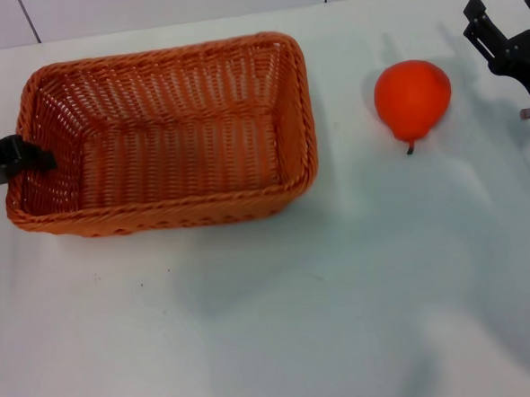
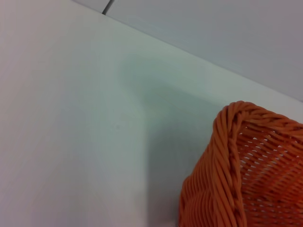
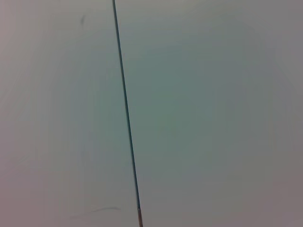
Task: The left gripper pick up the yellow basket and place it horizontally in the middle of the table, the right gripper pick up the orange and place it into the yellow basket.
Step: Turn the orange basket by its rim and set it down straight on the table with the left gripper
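The basket (image 1: 167, 137) is a large orange-brown wicker basket lying lengthwise left of the table's middle, and it is empty. My left gripper (image 1: 30, 157) reaches in from the left edge and its black fingers clasp the basket's left rim. The left wrist view shows a corner of the basket (image 2: 236, 175) over the white table. The orange (image 1: 412, 98) lies on the table to the right of the basket, stem toward me. My right gripper (image 1: 506, 15) is at the far right, beyond the orange and apart from it, with its fingers spread and empty.
The white table (image 1: 273, 324) stretches toward me in front of the basket and the orange. A wall with a dark seam (image 3: 127, 118) fills the right wrist view. The table's far edge meets the wall behind the basket.
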`<state>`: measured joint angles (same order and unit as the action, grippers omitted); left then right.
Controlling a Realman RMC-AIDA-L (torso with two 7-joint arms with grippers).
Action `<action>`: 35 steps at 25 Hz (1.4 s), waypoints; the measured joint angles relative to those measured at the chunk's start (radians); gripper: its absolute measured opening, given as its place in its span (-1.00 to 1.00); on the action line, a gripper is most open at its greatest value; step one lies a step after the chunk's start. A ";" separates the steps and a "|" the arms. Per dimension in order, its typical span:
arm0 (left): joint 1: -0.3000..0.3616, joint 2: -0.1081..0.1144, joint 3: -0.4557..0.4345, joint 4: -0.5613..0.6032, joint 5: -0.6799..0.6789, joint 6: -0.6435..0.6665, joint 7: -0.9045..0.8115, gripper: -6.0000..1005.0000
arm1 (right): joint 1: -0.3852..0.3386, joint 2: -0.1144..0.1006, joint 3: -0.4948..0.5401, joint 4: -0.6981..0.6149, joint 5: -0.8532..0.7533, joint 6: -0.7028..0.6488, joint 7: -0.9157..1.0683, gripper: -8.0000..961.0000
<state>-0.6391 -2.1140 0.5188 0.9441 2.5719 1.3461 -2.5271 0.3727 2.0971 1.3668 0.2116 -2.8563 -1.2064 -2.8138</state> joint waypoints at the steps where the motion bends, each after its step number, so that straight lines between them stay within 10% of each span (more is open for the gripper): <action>1: 0.002 -0.002 0.007 0.003 0.001 -0.007 -0.001 -0.71 | 0.000 0.000 0.000 0.000 0.000 0.000 0.000 0.91; 20: 0.017 -0.020 0.087 0.062 0.009 -0.022 -0.003 -0.71 | 0.007 0.000 0.000 0.000 0.000 0.006 0.000 0.91; 35: 0.025 -0.047 0.111 0.137 -0.004 -0.048 0.032 0.40 | 0.008 -0.002 0.000 0.000 0.000 0.011 -0.002 0.91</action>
<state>-0.6144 -2.1606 0.6295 1.0814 2.5684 1.2984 -2.4949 0.3804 2.0953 1.3667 0.2116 -2.8563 -1.1955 -2.8154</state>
